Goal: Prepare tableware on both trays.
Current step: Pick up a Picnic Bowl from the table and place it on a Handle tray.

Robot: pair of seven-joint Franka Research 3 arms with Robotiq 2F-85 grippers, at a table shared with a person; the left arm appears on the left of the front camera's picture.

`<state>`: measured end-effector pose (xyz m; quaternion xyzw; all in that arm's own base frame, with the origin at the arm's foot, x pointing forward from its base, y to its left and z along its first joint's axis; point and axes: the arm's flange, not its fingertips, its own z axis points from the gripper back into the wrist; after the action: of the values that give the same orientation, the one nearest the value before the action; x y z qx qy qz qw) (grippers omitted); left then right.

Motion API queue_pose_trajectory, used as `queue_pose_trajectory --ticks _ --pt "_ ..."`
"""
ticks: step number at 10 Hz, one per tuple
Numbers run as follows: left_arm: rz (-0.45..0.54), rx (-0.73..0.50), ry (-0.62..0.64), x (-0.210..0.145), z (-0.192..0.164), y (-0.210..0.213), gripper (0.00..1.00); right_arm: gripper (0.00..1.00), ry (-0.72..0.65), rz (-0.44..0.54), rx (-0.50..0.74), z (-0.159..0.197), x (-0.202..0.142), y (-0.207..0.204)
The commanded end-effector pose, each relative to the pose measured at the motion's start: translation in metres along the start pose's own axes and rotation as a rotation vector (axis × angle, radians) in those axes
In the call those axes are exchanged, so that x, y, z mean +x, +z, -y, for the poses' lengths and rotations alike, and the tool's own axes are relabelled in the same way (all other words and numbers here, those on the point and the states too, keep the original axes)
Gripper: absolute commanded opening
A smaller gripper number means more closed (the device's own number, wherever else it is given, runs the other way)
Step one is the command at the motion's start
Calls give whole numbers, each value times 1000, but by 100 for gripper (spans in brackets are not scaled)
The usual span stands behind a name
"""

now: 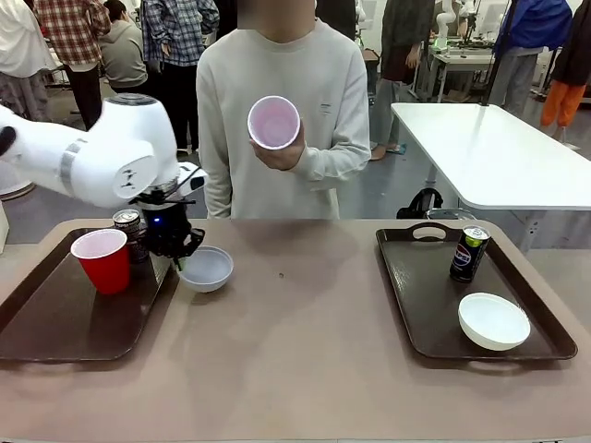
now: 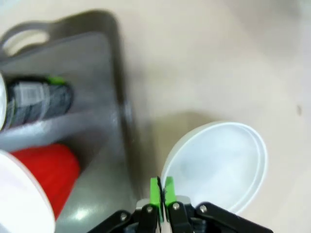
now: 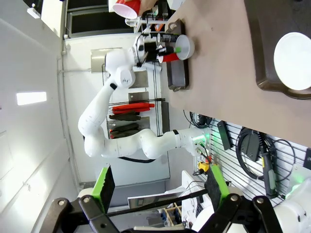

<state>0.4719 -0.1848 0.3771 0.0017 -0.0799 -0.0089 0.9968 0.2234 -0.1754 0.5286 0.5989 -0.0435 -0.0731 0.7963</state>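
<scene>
Left tool [image 2: 162,190], closed on the white bowl's [image 2: 218,162] rim; next, you carry it onto the left tray [image 1: 55,323].

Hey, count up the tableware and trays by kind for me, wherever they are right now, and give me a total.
Red cups: 2, one on the left tray, one in the person's hand
White bowls: 2
Soda cans: 2
Brown trays: 2
Total: 8

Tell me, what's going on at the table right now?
Left pincer shut on rim of white bowl beside left tray. Right pincer open, off the table. Person's hand holds second red cup. Nothing in the way.
</scene>
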Motion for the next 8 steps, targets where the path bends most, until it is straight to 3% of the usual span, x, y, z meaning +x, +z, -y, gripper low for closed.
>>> queue_pose_trajectory --ticks 1,3,6,7,8 --pt "60 -38 -24 -58 -50 48 0 100 17 2 26 1 0 -1" --pt "119 -104 -48 -106 -97 79 0 100 17 2 26 1 0 -1" --pt "125 -88 -6 -126 -140 99 0 100 17 2 26 1 0 -1" --pt "139 -89 -20 -90 -109 106 0 100 17 2 26 1 0 -1" --pt "139 -89 -20 -90 -109 106 0 100 17 2 26 1 0 -1"
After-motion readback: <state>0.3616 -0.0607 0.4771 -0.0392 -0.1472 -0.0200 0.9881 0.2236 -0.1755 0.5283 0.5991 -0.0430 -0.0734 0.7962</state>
